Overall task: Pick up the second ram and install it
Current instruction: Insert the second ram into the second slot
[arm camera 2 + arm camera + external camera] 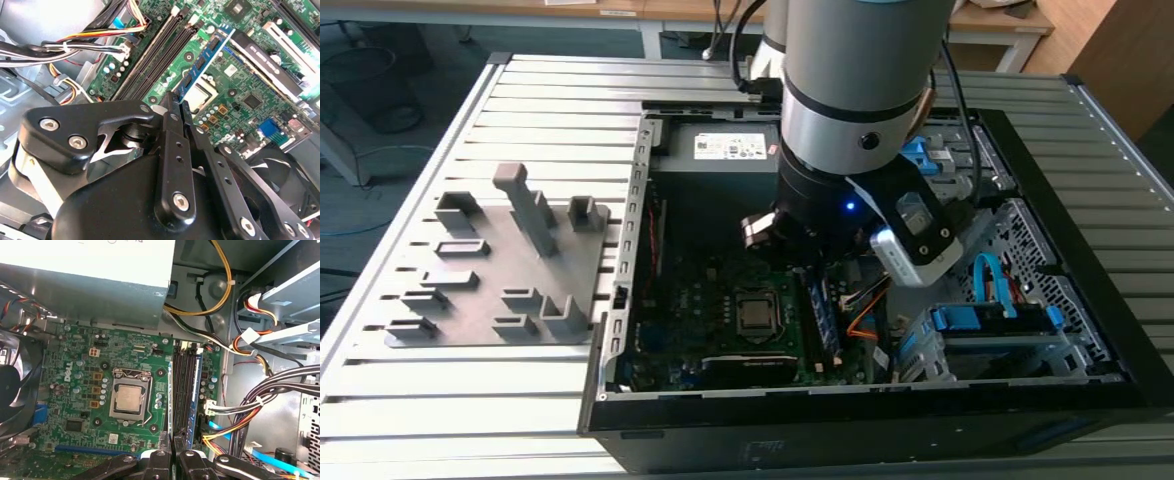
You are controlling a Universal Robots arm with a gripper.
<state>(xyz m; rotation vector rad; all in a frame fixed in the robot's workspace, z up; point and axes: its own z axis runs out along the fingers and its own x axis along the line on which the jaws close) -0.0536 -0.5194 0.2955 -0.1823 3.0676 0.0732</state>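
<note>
The gripper is low inside the open computer case; its fingers pinch the second ram, which seems to stand over the black slots; wires crowd one side; the case sits on a ribbed metal table.

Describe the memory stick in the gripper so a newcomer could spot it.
Inside the open computer case, find the green motherboard and its square processor socket. The second ram stands on edge between that socket and the black slots, pinched by the gripper; unlike the slots, it is a thin board carrying black chips.
</note>
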